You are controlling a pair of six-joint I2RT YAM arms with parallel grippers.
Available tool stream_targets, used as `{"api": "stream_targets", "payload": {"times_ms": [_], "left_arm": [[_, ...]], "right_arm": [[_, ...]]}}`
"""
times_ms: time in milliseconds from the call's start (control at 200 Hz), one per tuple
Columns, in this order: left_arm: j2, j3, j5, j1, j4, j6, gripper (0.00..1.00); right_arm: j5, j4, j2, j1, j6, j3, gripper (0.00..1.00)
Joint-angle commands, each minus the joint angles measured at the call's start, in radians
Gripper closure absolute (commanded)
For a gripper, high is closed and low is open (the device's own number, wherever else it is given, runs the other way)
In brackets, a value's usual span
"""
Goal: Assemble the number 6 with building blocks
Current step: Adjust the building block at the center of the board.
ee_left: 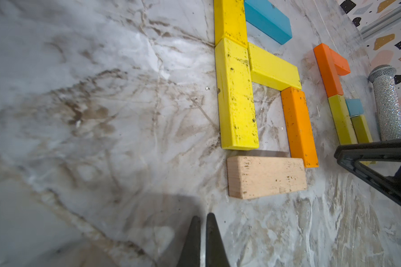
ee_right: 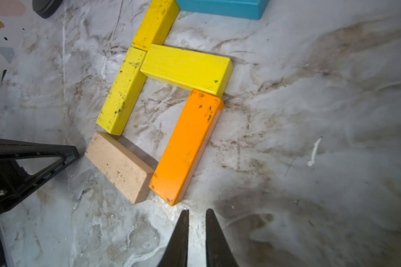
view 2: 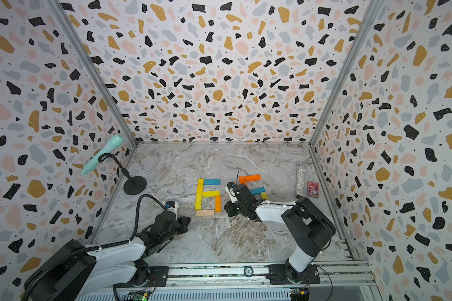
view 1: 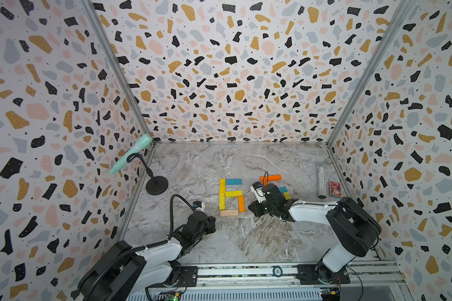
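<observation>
On marble tabletop (view 1: 193, 161), scuffed coloured building blocks (view 1: 232, 194) forming 6, left claw (ee_left: 203, 218) clenched, right claw (ee_right: 196, 213) slightly parted

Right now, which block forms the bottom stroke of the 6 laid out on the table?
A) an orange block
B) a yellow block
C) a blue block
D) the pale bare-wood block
D: in both top views the pale bare-wood block lies crosswise at the near end of the figure, spanning from under the lower yellow block to the orange block.
</observation>
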Motion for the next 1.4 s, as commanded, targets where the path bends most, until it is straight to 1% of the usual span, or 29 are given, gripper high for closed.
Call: {"api": "stream_targets", "payload": {"times_ms": [0, 315, 451, 661, 981, 1091, 1247, 1397], "left_arm": [[0.024, 0.021, -0.019, 0.008, 0.002, 0.029, 1.0], [0.062, 0.033, -0.023, 0.032, 0.006, 0.051, 1.0], [0.065, 0.034, -0.023, 0.04, 0.016, 0.055, 1.0], [0.094, 0.042, -0.013, 0.049, 0.037, 0.061, 1.0], [0.124, 0.04, 0.033, 0.051, 0.072, 0.063, 1.0], [0.113, 0.032, 0.049, 0.051, 0.059, 0.053, 1.0], [0.05, 0.011, 0.091, 0.051, 0.003, 0.031, 1.0], [-0.033, -0.035, 0.15, 0.051, 0.021, 0.014, 1.0]], "right_arm": [[0.007, -0.028, 0.029, -0.005, -0.035, 0.047, 0.82], [-0.01, -0.062, 0.12, -0.024, -0.081, 0.146, 0.82], [-0.04, -0.06, 0.139, -0.018, -0.081, 0.151, 0.82], [-0.044, -0.057, 0.15, 0.002, -0.071, 0.142, 0.82], [-0.048, -0.053, 0.158, 0.009, -0.066, 0.141, 0.83], [-0.041, -0.065, 0.129, 0.009, -0.06, 0.132, 0.83], [-0.02, -0.063, 0.012, 0.017, -0.023, 0.068, 0.83], [-0.046, 0.045, -0.074, 0.074, 0.028, -0.029, 0.84]]}}
